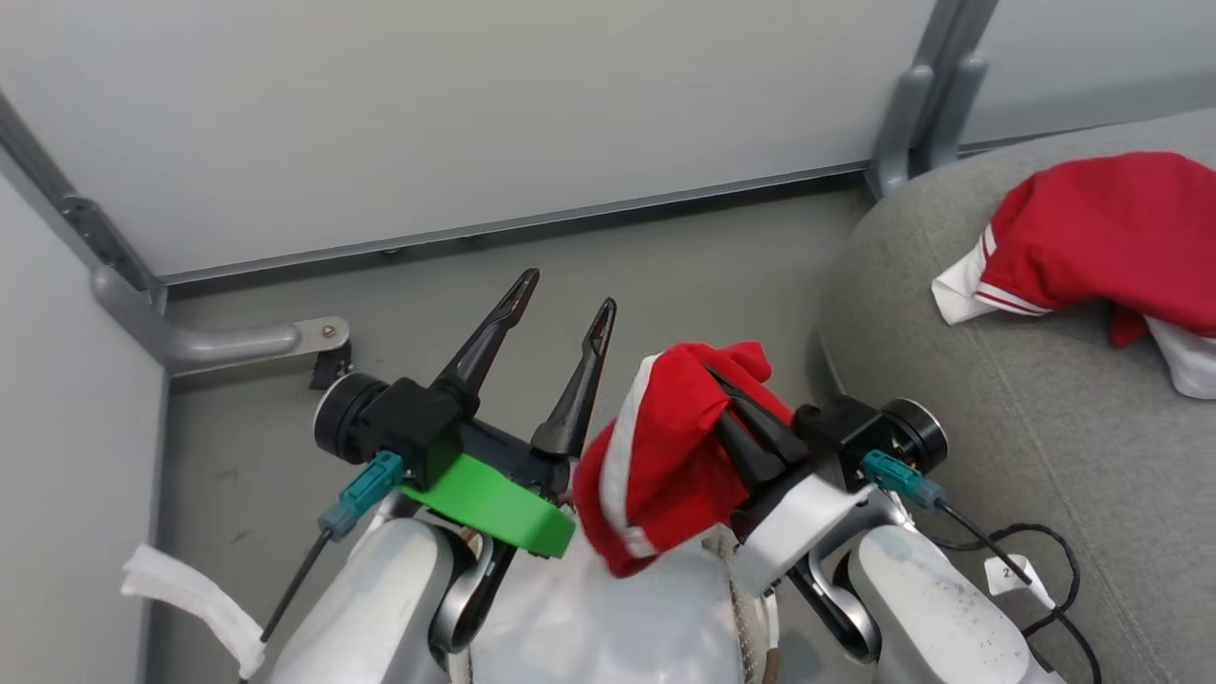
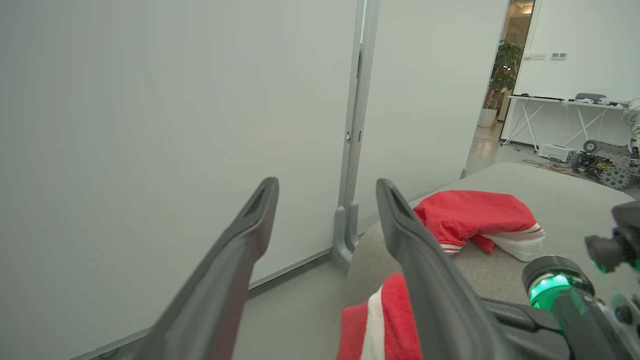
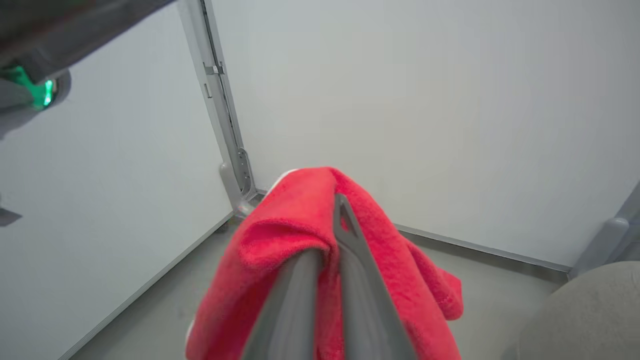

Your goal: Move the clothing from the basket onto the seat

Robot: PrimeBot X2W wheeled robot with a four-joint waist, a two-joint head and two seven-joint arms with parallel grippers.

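The soft red striped clothing [image 1: 655, 465], thinly pinched by the right end effector [image 1: 722, 394], may be dropped; the left end effector [image 1: 567, 290] is spread wide, empty.

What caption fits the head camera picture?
Right gripper shut on a soft red white-striped garment; second red garment lies on grey fabric seat; left gripper open.

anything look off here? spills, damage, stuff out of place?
Nothing spilled or damaged. One oddity: a slack black cable with a white tag loops over the seat, where it may snag the clothing.
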